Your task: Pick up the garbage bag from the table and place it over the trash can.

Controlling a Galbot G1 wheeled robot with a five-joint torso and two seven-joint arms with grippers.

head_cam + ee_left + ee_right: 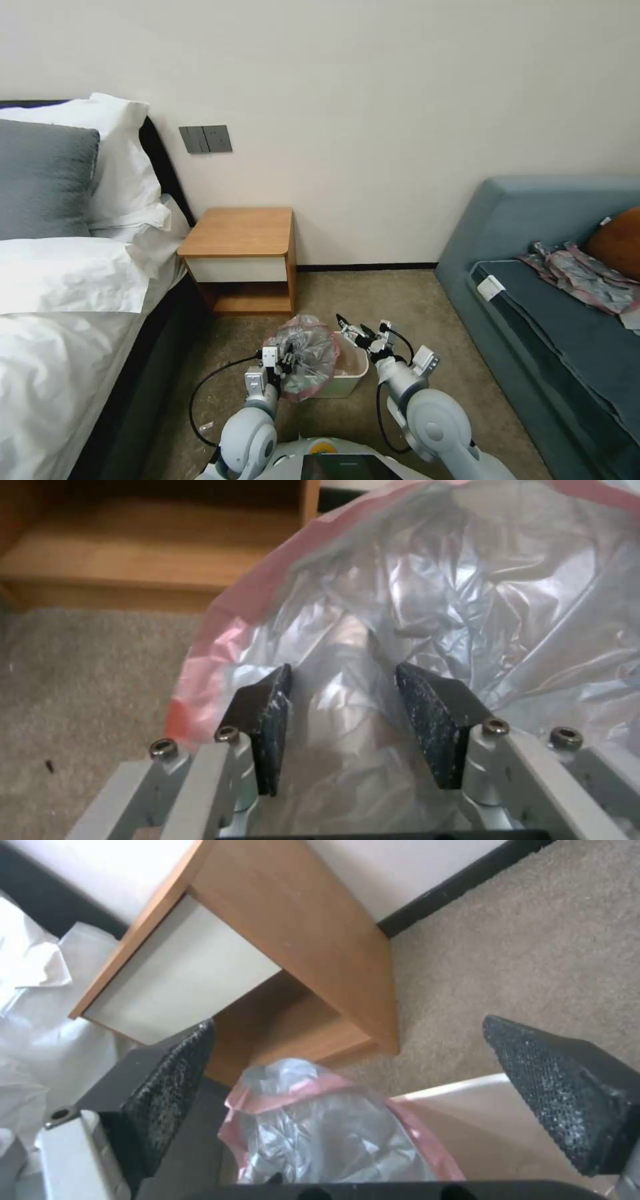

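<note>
The garbage bag (308, 355), translucent grey with a pink edge, stands puffed up over the left side of the beige trash can (350, 375) on the carpet. My left gripper (285, 360) is at the bag's left side. In the left wrist view its gripper (343, 667) is open, its dark pads (270, 720) apart with the bag (467, 605) film between and beyond them. My right gripper (353, 330) hovers open above the can's far rim. The right wrist view shows the bag (320, 1130) and the trash can (467, 1120) below the gripper (348, 1022). The table (240, 232) stands bare behind.
A bed (60, 300) with white linen runs along the left. A blue-grey sofa (560, 320) on the right carries a crumpled grey-pink plastic heap (580, 275) and an orange cushion (617, 243). Open carpet (400, 300) lies between the table and the sofa.
</note>
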